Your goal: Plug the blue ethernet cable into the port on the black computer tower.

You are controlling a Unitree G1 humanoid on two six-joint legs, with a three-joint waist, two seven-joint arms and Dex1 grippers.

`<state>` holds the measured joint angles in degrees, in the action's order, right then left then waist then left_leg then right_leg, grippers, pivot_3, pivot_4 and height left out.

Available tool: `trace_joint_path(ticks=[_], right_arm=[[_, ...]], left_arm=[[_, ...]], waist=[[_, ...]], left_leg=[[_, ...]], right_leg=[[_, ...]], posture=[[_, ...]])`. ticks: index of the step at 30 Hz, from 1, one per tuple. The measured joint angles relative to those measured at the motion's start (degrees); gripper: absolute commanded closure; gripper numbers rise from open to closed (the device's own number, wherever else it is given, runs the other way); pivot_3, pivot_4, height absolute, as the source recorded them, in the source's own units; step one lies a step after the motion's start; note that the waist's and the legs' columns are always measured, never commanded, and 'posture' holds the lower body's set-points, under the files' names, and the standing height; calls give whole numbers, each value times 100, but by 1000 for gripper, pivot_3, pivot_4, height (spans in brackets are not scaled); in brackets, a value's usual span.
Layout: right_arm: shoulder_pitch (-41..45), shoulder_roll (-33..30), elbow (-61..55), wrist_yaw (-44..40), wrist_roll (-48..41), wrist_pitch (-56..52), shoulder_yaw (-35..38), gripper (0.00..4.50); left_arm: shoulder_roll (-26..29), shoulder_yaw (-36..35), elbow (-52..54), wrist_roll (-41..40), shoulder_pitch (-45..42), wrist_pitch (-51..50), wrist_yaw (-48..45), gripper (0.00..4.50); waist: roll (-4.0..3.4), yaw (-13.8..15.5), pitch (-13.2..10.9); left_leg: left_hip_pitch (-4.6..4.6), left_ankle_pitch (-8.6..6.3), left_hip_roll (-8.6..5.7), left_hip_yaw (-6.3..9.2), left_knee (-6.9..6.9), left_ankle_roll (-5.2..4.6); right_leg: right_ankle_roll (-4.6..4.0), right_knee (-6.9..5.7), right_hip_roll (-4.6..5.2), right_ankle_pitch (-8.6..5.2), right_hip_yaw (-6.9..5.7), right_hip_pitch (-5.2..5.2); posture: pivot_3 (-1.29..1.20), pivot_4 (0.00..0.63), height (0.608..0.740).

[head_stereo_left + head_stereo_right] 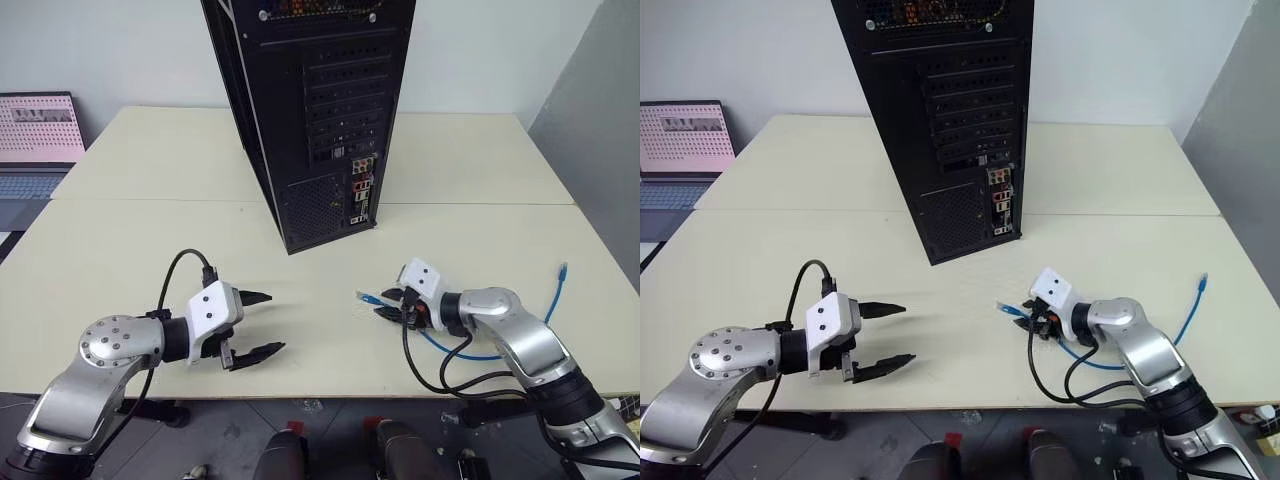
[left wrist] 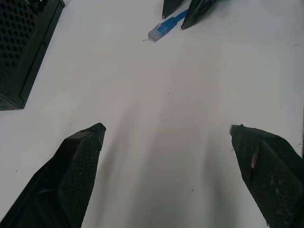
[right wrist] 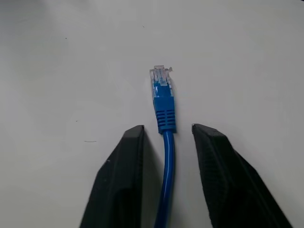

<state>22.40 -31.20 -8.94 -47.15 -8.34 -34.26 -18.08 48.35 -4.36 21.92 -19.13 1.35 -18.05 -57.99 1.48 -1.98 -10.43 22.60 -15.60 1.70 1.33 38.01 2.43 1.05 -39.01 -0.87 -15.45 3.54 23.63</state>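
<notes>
The ethernet cable (image 3: 166, 142) is bright blue with a clear plug. The computer tower (image 1: 310, 110) is black with a perforated grille. The bench (image 1: 150, 240) is pale cream.

You get bright, even light from overhead, and the table (image 1: 120, 250) reads pale cream with no hard glare. Shadows are soft: a faint one under the left gripper (image 1: 255, 323). The tower's rear stays dark, but its sockets are easy to make out. In the right wrist view the cable (image 3: 164, 102) plug is crisp (its clear tip included), while the fingers (image 3: 118, 180) blur slightly near the frame's edge.
</notes>
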Motion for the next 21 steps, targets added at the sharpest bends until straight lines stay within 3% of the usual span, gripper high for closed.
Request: trace_joint_path(ticks=[3,21], right_arm=[[1,14,-2,-15,26,21,-18,4416],[638,-79,-1006,-953,-243,-86,-433,4485]], left_arm=[[-85,41,-20,-6,-47,-26,-1,0],[-616,1308,-1005,77,-1865,-9,-681,0]], waist=[[0,3,0],[0,15,0]], left_leg=[[0,0,0,0,1,0],[6,0,-9,2,9,0]], right_leg=[[0,0,0,0,0,-1],[-1,-2,-2,1,-21,-3]], posture=[[0,150,740],[0,150,740]])
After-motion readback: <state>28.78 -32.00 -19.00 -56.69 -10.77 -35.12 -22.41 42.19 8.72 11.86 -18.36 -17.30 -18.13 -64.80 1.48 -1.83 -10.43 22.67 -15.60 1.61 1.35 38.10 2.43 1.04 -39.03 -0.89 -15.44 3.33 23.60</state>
